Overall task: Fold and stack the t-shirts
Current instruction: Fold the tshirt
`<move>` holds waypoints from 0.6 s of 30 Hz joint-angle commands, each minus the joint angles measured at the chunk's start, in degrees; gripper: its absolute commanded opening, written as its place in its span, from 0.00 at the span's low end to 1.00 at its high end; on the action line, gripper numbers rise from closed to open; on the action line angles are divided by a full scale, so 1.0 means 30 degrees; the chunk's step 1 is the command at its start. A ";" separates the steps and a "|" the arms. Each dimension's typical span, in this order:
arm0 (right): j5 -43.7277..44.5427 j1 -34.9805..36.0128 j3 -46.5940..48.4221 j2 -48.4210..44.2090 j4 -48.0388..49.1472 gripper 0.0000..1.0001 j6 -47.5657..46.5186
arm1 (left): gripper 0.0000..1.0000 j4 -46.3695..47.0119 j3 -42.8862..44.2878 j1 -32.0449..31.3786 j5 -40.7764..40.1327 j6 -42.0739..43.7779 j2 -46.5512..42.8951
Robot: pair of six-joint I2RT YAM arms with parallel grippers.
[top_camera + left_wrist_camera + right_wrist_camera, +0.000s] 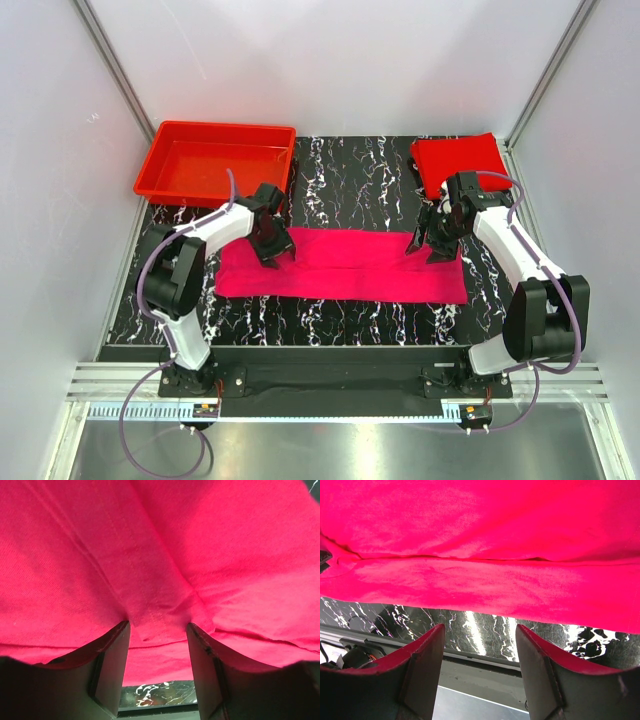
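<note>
The magenta-pink t-shirt lies folded into a long flat strip across the middle of the mat. The pure red t-shirt sits folded at the back right corner. My left gripper is low over the strip's left end, open. In the left wrist view a stitched hem fold of the pink cloth lies at the tips of the left gripper. My right gripper is open above the strip's right end. In the right wrist view the pink cloth lies beyond the right gripper, with only mat between its fingers.
A rigid red plastic tray stands at the back left. The black marbled mat covers the work area, with white walls on three sides. The folded red shirt is just behind my right arm.
</note>
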 commanded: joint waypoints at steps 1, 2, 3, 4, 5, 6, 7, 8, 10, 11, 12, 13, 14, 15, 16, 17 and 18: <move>-0.0107 0.0125 0.0083 -0.0132 0.0301 0.66 -0.0326 | 0.54 0.0999 0.0878 -0.0015 0.0246 0.0059 0.0382; -0.0078 0.0125 0.0083 -0.0103 0.0272 0.65 -0.0326 | 0.54 0.1610 0.0908 -0.0015 0.0653 0.0088 0.0529; -0.0078 0.0125 0.0083 -0.0132 0.0242 0.65 -0.0326 | 0.53 0.1935 0.0966 -0.0015 0.0802 0.0234 0.0588; -0.0049 0.0096 0.0025 -0.0132 0.0242 0.66 -0.0384 | 0.53 0.2258 0.1111 -0.0044 0.0862 0.0293 0.0647; -0.0020 0.0125 0.0025 -0.0161 0.0213 0.65 -0.0356 | 0.53 0.2841 0.1287 -0.0103 0.0978 0.0410 0.0705; -0.0019 0.0125 0.0025 -0.0133 0.0213 0.66 -0.0356 | 0.52 0.3137 0.1753 -0.0132 0.1096 0.0730 0.0909; -0.0019 0.0096 -0.0004 -0.0132 0.0213 0.66 -0.0385 | 0.52 0.3488 0.2047 -0.0191 0.1126 0.0965 0.1085; 0.0010 0.0125 0.0025 -0.0190 0.0184 0.66 -0.0356 | 0.52 0.3520 0.2369 -0.0191 0.1097 0.1141 0.1580; -0.0049 0.0125 0.0054 -0.0162 0.0183 0.65 -0.0356 | 0.51 0.3841 0.3279 -0.0191 0.1300 0.1552 0.2226; -0.0049 0.0096 0.0054 -0.0133 0.0183 0.65 -0.0356 | 0.49 0.4336 0.3629 -0.0191 0.1592 0.1640 0.2838; -0.0049 0.0125 0.0083 -0.0161 0.0212 0.66 -0.0385 | 0.48 0.4544 0.4416 -0.0249 0.1711 0.1786 0.3076; -0.0078 0.0096 0.0083 -0.0104 0.0155 0.65 -0.0356 | 0.47 0.4952 0.4974 -0.0453 0.1712 0.1904 0.3253; -0.0049 0.0125 0.0083 -0.0132 0.0183 0.66 -0.0356 | 0.47 0.4898 0.5589 -0.0600 0.1538 0.2398 0.3603; -0.0049 0.0125 0.0054 -0.0132 0.0154 0.66 -0.0385 | 0.47 0.4637 0.6320 -0.0717 0.1420 0.2606 0.3809; -0.0049 0.0125 -0.0004 -0.0161 0.0125 0.66 -0.0356 | 0.48 0.3445 0.7923 -0.0893 0.0955 0.2811 0.3985; -0.0049 0.0125 0.0025 -0.0162 0.0125 0.65 -0.0385 | 0.49 0.2911 0.8345 -0.0894 0.0631 0.3103 0.3987; -0.0049 0.0125 -0.0004 -0.0162 0.0096 0.66 -0.0385 | 0.49 0.2499 0.8581 -0.0952 0.0280 0.3251 0.3726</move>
